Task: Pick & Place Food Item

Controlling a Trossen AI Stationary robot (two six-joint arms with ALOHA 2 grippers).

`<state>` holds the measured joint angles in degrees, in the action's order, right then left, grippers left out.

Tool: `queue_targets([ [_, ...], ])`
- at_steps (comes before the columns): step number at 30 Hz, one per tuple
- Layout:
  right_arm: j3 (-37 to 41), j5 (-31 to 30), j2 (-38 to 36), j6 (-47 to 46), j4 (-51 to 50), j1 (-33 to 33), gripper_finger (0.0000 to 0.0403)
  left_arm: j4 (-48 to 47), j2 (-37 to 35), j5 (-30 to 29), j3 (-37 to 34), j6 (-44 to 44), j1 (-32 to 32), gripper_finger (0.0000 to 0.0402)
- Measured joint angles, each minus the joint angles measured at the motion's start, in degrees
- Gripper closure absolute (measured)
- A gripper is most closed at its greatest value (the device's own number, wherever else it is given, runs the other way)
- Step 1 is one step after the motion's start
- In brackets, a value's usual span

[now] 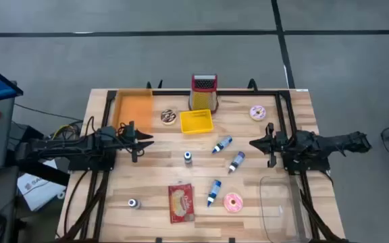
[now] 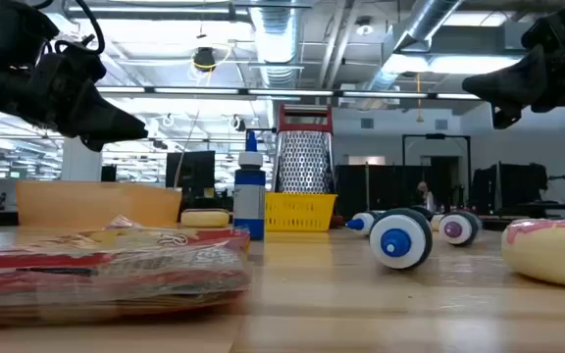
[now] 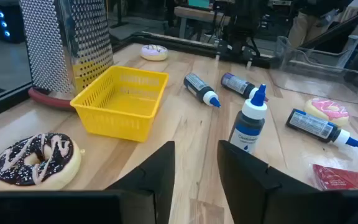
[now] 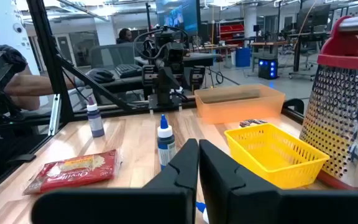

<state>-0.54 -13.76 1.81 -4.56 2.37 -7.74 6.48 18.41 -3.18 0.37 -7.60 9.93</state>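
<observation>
Hovering above the left side of the wooden table [image 1: 262, 142], the left hand [image 1: 142, 140] holds nothing, its two fingers [image 3: 160, 171] parted by a narrow gap and pointing toward the middle. Across from it, the right hand [image 1: 256, 143] hangs over the right side with its fingers [image 4: 185, 163] pressed together, also empty. Between the two arms, a yellow basket [image 1: 196, 121] sits in front of a metal grater with a red handle [image 1: 204, 91], and a chocolate-iced donut [image 1: 169, 117] lies just beside the basket, near an orange bin [image 1: 134, 108]. A pink-sprinkled donut [image 1: 258, 112] rests near the far right corner, and another pink donut [image 1: 233, 202] lies toward the near edge, next to a clear container [image 1: 279, 206]. A red snack packet [image 1: 181, 202] lies flat near the front edge. Several blue-capped bottles lie scattered at the centre, and two bottles stand upright.
</observation>
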Motion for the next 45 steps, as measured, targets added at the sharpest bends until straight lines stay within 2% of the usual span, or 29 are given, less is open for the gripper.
queue_targets([
  [43, 0.0, 0.0, 0.01, 0.02, 0.01, 0.01, 0.0395, 0.02, 0.01, -0.02, -0.01, 0.06, -0.01, 0.0285],
  [45, 0.0, 0.0, 0.0, 0.02, 0.01, 0.01, 0.0395, 0.87, 0.02, -0.36, 0.01, 2.38, 0.0, 0.0285],
])
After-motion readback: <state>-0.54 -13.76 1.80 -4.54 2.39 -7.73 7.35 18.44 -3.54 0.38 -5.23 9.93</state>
